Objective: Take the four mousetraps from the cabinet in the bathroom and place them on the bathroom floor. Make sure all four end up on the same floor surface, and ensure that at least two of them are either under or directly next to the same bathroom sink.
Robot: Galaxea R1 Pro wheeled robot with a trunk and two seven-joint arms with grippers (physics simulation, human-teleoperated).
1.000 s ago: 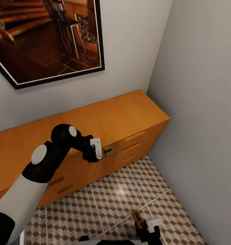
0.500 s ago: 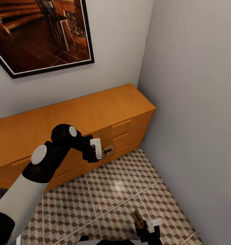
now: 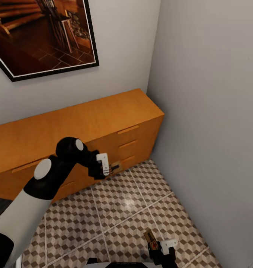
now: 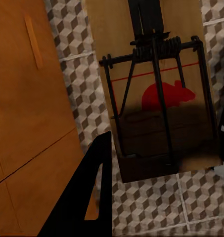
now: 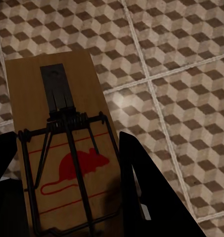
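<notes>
Two mousetraps are in hand. My left gripper (image 3: pixel 108 166) is shut on one mousetrap (image 3: pixel 116 166), held in the air in front of the cabinet's (image 3: pixel 104 117) drawer fronts. The left wrist view shows this mousetrap (image 4: pixel 156 98) with its red mouse mark and wire bar, clamped between dark fingers (image 4: pixel 94 192), above the bathroom floor (image 4: pixel 156 210). At the lower edge of the head view my right gripper (image 3: pixel 159 246) is shut on a second mousetrap (image 3: pixel 150 237) over the bathroom floor (image 3: pixel 119 208). The right wrist view shows that mousetrap (image 5: pixel 62 143) above the tiles (image 5: pixel 181 74).
The cabinet's drawers are shut, with slim bar handles (image 3: pixel 128 129). A framed picture (image 3: pixel 41 37) hangs on the wall above it. A grey side wall (image 3: pixel 215 130) meets the cabinet's right end and closes the corner. Open tiled floor lies between the cabinet and me.
The whole view has shifted: the cabinet now sits farther left and higher in the picture, with more floor showing. Both grippers still hold their mousetraps.
</notes>
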